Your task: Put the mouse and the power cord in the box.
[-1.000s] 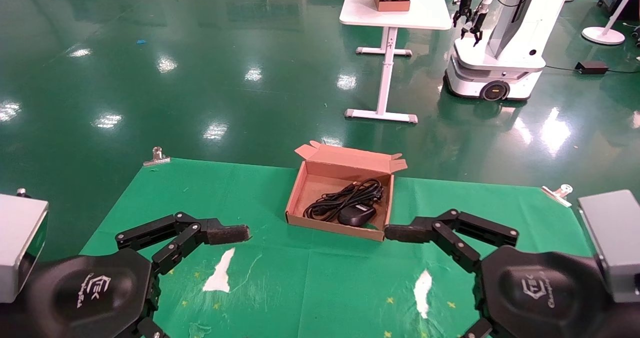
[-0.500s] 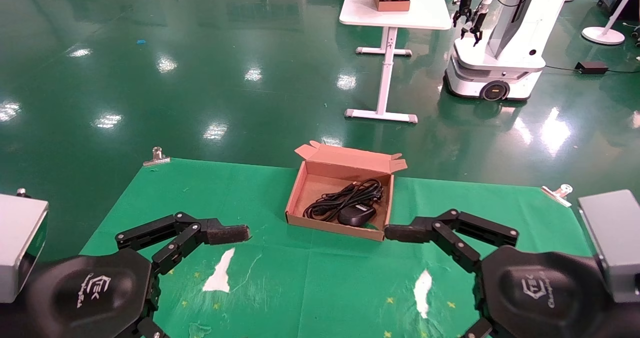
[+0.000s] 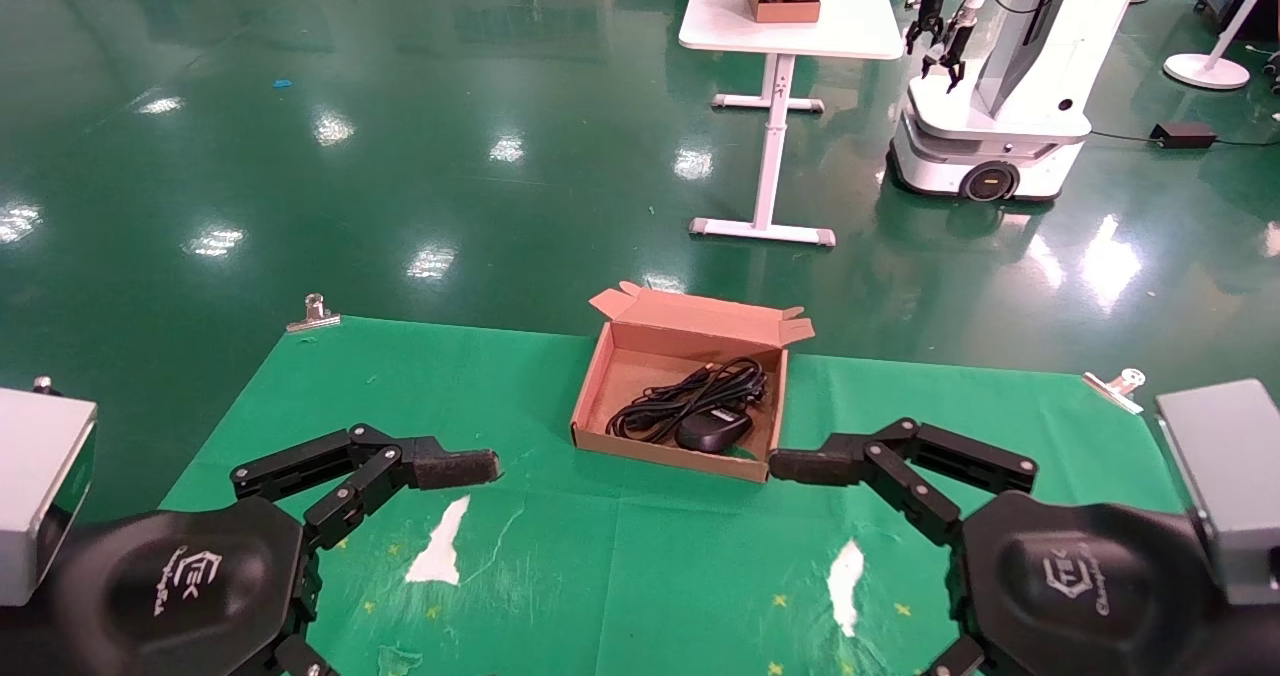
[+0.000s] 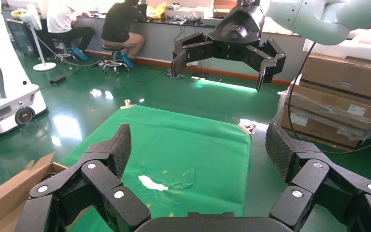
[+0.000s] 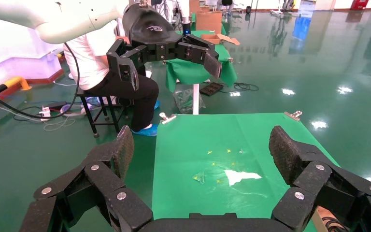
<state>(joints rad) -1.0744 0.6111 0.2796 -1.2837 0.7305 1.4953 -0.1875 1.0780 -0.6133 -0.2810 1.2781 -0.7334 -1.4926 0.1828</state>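
Observation:
The brown cardboard box (image 3: 650, 449) lies open at the far middle of the green cloth, flaps along its far edge. Inside it rests the power cord (image 3: 690, 394), a looped black bundle, and the black mouse (image 3: 710, 429) sits against the cord near the box's front wall. My left gripper (image 4: 200, 147) hovers open and empty to the left of the box, one fingertip (image 3: 465, 467) pointing toward it. To the box's right, my right gripper (image 5: 203, 147) hangs open and empty, a fingertip (image 3: 800, 466) close to the box's front right corner.
The green cloth (image 3: 600, 576) has two white tears (image 3: 440, 541) (image 3: 846, 571) and is clipped at its far corners (image 3: 314, 312) (image 3: 1118, 384). Beyond the table edge are the shiny floor, a white table (image 3: 860, 26) and another robot (image 3: 1000, 86).

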